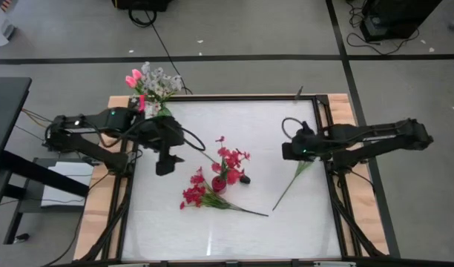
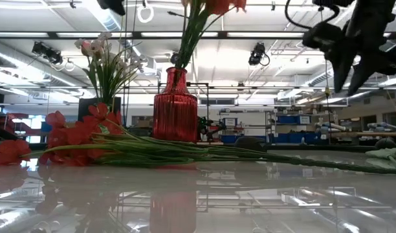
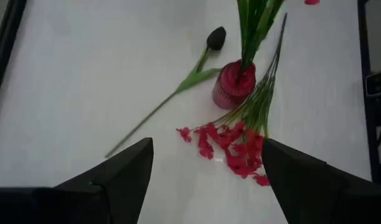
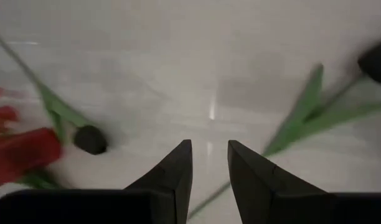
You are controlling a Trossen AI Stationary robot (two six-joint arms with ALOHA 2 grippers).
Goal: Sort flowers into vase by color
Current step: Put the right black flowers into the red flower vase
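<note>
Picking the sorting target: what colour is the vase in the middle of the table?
Red, with ribbed glass sides: the vase shows best in the low view.

The left arm reaches in from the table's left edge, its gripper [image 1: 166, 159] hanging above the surface with fingers [image 3: 125, 171] spread wide and nothing between them. The right arm stretches in from the right edge; its gripper [image 1: 290, 148] hangs over the surface, fingers [image 4: 178, 168] a narrow gap apart, empty.

The vase [image 1: 219, 183] stands between both grippers, a flower bunch [image 1: 205, 196] lying against it. Under the right gripper [image 1: 292, 150] lies a loose stem [image 1: 292, 182].
</note>
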